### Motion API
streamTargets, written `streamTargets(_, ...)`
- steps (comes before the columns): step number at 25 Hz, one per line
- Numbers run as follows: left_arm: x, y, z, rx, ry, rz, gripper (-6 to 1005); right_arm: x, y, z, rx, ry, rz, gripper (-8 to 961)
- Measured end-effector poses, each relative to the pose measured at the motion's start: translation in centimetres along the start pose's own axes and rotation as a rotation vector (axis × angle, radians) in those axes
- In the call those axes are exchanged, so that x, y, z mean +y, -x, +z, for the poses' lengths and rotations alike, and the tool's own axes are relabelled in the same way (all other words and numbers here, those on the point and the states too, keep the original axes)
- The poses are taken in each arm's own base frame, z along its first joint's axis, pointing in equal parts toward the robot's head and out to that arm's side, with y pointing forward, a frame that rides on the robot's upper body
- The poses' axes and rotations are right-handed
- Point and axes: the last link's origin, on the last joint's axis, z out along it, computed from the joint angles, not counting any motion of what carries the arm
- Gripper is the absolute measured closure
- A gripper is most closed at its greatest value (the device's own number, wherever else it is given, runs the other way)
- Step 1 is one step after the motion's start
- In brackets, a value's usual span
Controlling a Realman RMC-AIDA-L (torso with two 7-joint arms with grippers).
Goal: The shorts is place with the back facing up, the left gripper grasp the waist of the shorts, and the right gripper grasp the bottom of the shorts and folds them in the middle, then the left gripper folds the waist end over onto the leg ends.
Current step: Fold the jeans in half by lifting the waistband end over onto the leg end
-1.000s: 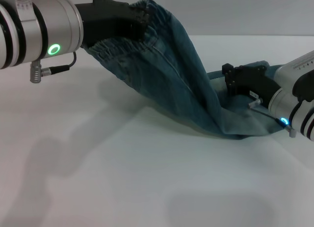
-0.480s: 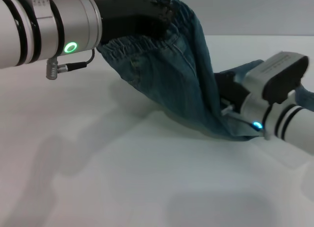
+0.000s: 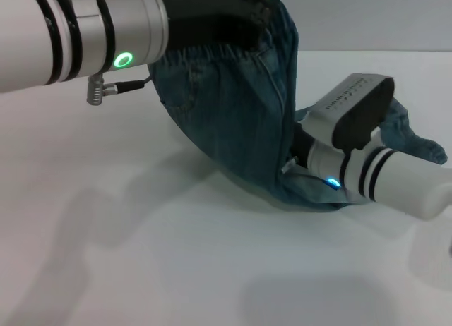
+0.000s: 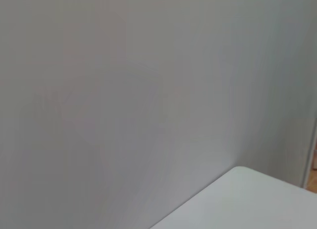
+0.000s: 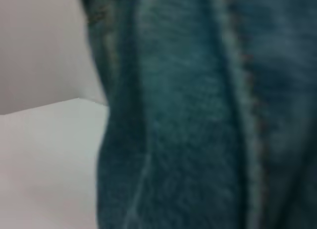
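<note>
Hanging from the left end effector [image 3: 244, 19], which is clamped on the waist [image 3: 212, 54], the shorts [image 3: 240, 121] droop to the desk [image 3: 141, 255] beside the right end effector [image 3: 300, 153], grip state hidden, while the right wrist view fills with denim.

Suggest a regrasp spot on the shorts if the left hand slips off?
Probably the waist: its gathered elastic band on the shorts bunches into a thick, pinchable ridge. Come from the robot's left, where the left hand holds it raised; the right hand sits low at the leg ends.
</note>
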Motion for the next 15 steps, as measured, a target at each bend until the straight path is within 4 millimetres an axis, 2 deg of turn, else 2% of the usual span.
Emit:
streamTargets(5, 0.5, -0.1, 0.3, 0.012, 0.021, 0.005, 965, 0.5, 0.1, 1.0, 0.047, 0.005, -0.004, 954)
streamTargets(8, 0.6, 0.0, 0.3, 0.011, 0.026, 0.002, 965, 0.0, -0.5, 0.9, 0.068, -0.025, 0.005, 954)
streamTargets(10, 0.4, 0.3, 0.1, 0.008, 0.021, 0.0, 965, -0.6, -0.9, 0.1, 0.055, -0.063, 0.034, 954)
streamTargets(11, 0.3, 0.4, 0.0, 0.007, 0.016, 0.0, 965, -1.5, -1.5, -1.1, 0.034, -0.111, 0.068, 953)
streamTargets(12, 0.2, 0.5, 0.0, 0.006, 0.014, 0.0, 965, -1.5, -1.5, -1.1, 0.034, -0.111, 0.068, 953)
streamTargets(15, 0.2, 0.7, -0.1, 0.006, 0.015, -0.003, 965, -2.5, -2.6, -3.0, 0.013, -0.176, 0.112, 953)
